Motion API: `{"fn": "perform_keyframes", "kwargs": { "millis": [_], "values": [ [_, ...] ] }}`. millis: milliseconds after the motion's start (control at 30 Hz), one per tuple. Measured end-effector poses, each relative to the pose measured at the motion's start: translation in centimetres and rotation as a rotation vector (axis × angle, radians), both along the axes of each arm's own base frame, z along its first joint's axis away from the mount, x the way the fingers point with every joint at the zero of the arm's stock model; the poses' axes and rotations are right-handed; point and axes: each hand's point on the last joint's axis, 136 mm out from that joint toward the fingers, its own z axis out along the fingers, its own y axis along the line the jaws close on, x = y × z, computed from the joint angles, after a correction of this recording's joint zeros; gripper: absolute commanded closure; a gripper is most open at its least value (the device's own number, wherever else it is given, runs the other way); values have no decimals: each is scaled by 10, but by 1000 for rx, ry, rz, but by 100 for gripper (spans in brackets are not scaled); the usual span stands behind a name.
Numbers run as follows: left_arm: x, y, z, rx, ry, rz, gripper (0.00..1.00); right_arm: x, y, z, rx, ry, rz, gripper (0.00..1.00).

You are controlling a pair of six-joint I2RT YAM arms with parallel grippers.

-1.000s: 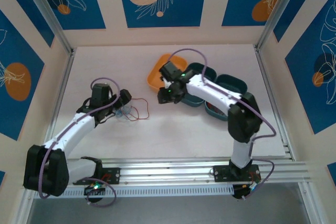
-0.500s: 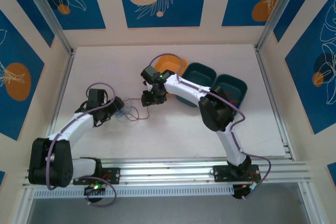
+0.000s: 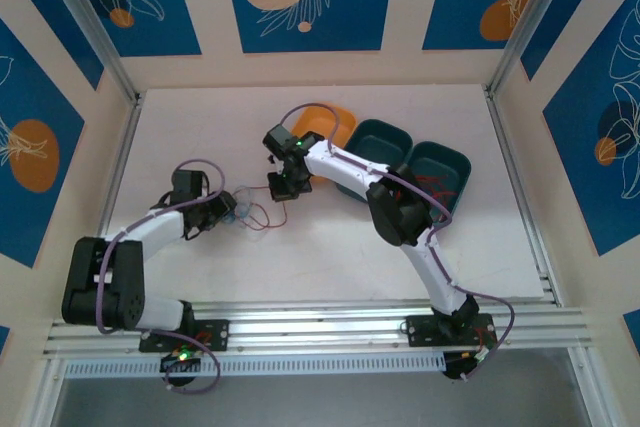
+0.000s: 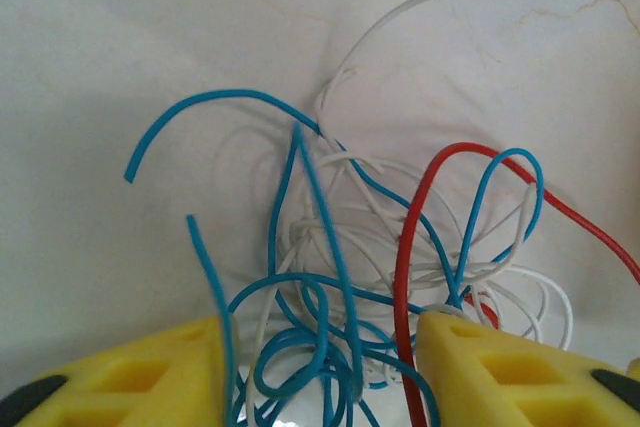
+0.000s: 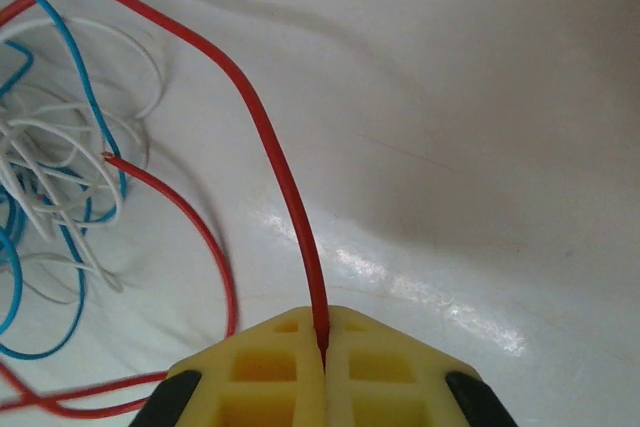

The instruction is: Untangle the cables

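One tangle of cables [image 3: 252, 215] is seen on the white table [image 3: 200, 127], at 9 o'clock from its middle. Three colours are counted in it, blue, white and red, but the number of strands of each cannot be told from the knot. Three trays are set at 1 to 2 o'clock: one orange tray [image 3: 332, 117], a mid teal tray [image 3: 394, 133] and a right teal tray [image 3: 450, 159]. The orange and mid trays are partly covered by the right arm [image 3: 345, 167], which reaches across them. The left gripper [image 3: 226, 211] is placed at 9 o'clock of the tangle, the right gripper [image 3: 283, 190] at 2 o'clock of it. From above, the wires are too thin for any hold to be judged. In the left wrist view the left fingers [image 4: 130, 377] are held apart, with blue and white loops and a red strand between them; two blue ends and one white end are seen free. In the right wrist view the right fingers [image 5: 260, 377] are pressed together on the red cable [image 5: 275, 147], which arcs toward 11 o'clock into the tangle.
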Motion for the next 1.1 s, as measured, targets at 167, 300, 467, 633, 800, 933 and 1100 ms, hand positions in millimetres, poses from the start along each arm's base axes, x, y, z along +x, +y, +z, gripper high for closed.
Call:
{"fn": "perform_keyframes", "kwargs": {
  "millis": [167,300,467,633,800,933,1100],
  "values": [
    [-2,-1,-3,-9,4,0,73,1,-5,2,-16,-17,-6,100],
    [-2,-1,-3,-9,3,-2,86,-2,-18,21,-33,-60,-20,100],
    [-1,-3,-2,-14,-3,-15,96,-3,-35,74,4,-163,-56,100],
    [5,-18,11,-69,-60,-72,100,-12,-46,115,70,-229,-74,100],
    [9,-29,22,-110,-104,-109,92,-17,-62,125,71,-257,-96,100],
    [9,-32,24,-118,-112,-126,77,-18,-78,136,72,-285,-124,100],
    [0,-11,8,-61,-49,-51,49,-3,-124,185,87,-400,-244,100]
  ]
}}
